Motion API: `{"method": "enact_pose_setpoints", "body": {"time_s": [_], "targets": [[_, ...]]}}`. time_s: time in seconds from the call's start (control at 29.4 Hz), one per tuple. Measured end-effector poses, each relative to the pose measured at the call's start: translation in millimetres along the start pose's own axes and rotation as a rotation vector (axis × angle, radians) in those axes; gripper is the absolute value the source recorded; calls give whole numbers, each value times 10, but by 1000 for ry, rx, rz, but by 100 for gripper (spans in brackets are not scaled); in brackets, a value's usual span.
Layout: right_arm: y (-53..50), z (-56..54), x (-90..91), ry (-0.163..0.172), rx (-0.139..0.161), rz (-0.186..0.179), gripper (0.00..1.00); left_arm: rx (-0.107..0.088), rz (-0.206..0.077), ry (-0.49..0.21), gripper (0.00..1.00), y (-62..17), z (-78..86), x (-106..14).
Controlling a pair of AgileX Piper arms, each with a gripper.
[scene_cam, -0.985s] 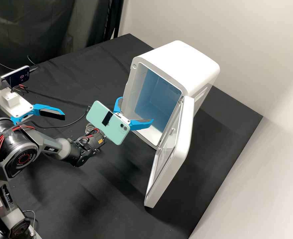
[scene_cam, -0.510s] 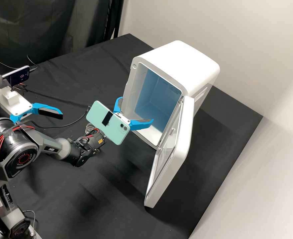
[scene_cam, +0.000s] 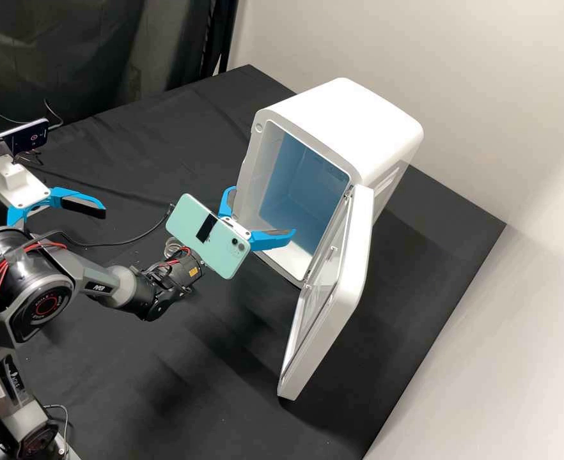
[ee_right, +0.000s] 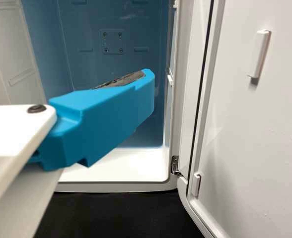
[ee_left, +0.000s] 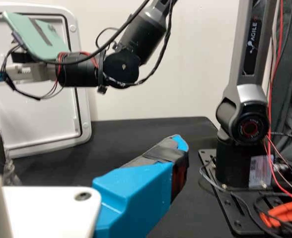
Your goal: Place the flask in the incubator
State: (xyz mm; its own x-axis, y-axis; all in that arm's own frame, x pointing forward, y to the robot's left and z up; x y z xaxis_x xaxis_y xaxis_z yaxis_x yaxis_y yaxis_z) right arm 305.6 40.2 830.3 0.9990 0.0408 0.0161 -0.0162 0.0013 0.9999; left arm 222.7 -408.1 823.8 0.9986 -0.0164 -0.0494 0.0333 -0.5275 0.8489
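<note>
Over the last second the only thing I see moving is the left gripper (scene_cam: 53,211): it has drawn back toward the bench's near-left edge and sits a little higher than before, well apart from the incubator (scene_cam: 359,128), its two blue fingers spread with the dark pad of one finger (scene_cam: 85,204) pointing toward the middle of the bench (scene_cam: 167,140). The dark phone (scene_cam: 29,135) on that wrist has shifted back with it. From the left wrist camera I look along that blue finger (ee_left: 146,186) across the black surface to the other arm's base (ee_left: 245,129). The right gripper (scene_cam: 261,211) has not budged; it hangs at the mouth of the incubator with its fingers released and wide apart, one up beside the left side of the opening, the other low over the front lip. The mint-green phone (scene_cam: 208,235) clamped on its wrist is where it was. The right wrist camera shows one finger (ee_right: 106,116) reaching into the pale blue chamber. The white incubator stands upright toward the bench's far right, and its door (scene_cam: 333,287) hangs open to the right of the opening, unchanged. I cannot tell where the flask is. A thin black cable (scene_cam: 128,236) hangs in the air from the mint-green phone back along the right arm.
</note>
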Motion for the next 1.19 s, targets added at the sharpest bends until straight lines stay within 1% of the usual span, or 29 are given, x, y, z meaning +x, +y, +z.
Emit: {"method": "enact_pose_setpoints", "body": {"time_s": [0.07,0.1,0.14,0.2,0.31,0.41,0.51,0.54,0.68,0.92,1.09,1.19], "targets": [[0,0,0,0,0,0,100,2,-11,5,100,-13,-34,-54],[0,0,0,0,0,0,100,4,-9,16,100,-15,-65,-82],[0,0,0,0,0,0,100,2,-19,35,100,-36,-107,-126],[0,0,0,0,0,0,100,-2,-29,72,100,-55,-184,-172],[0,0,0,0,0,0,100,-16,-51,126,100,-103,-317,-200],[0,0,0,0,0,0,100,-35,-93,163,100,-190,-443,-206],[0,0,0,0,0,0,100,-48,-112,212,100,-231,-612,-203],[0,0,0,0,0,0,100,-55,-114,233,100,-242,-669,-205],[0,0,0,0,0,0,100,-63,-113,270,100,-247,-778,-203],[0,0,0,0,0,0,100,-75,-126,288,100,-286,-852,-197],[0,0,0,0,0,0,100,-79,-122,314,100,-281,-921,-225],[0,0,0,0,0,0,100,-76,-123,321,100,-276,-957,-258]]}}
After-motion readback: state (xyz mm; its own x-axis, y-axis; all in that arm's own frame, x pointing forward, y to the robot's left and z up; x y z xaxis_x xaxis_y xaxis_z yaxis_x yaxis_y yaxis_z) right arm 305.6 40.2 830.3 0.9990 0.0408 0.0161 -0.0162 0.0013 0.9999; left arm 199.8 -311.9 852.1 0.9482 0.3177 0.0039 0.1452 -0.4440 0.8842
